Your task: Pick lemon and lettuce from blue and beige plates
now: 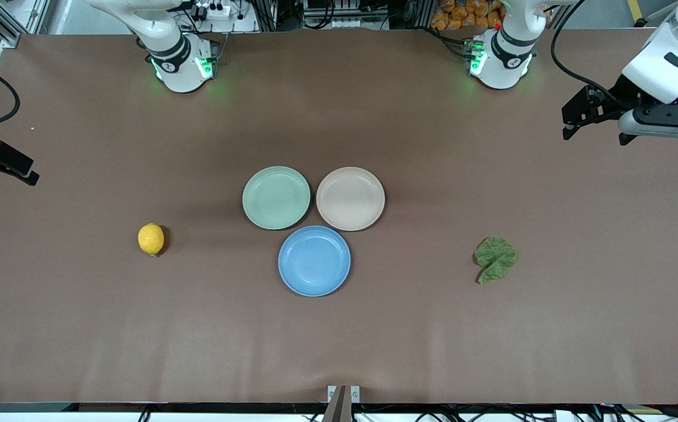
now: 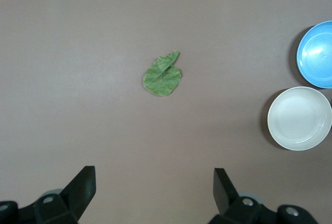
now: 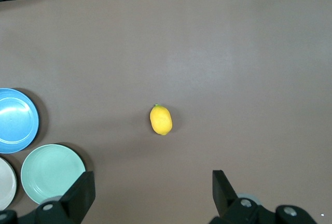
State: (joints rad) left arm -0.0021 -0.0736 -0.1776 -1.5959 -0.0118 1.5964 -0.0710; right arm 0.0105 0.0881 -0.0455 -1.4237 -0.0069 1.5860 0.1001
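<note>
Both pincers high, spread: lemon [image 3: 161,120] under right, lettuce [image 2: 162,75] under left.

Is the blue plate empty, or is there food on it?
Empty. The blue plate shows only bare blue; the lemon and lettuce lie on the table.

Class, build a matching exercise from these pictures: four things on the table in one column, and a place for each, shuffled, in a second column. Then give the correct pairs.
Column one:
1. lemon
2. lettuce leaf
3. blue plate
4. green plate

Column two:
A. nearest the front camera of the three plates
B. on the bare table toward the left arm's end
C. beside the beige plate, toward the right arm's end
D. on the bare table toward the right arm's end

Pairs: 1-D, 2-B, 3-A, 4-C
</note>
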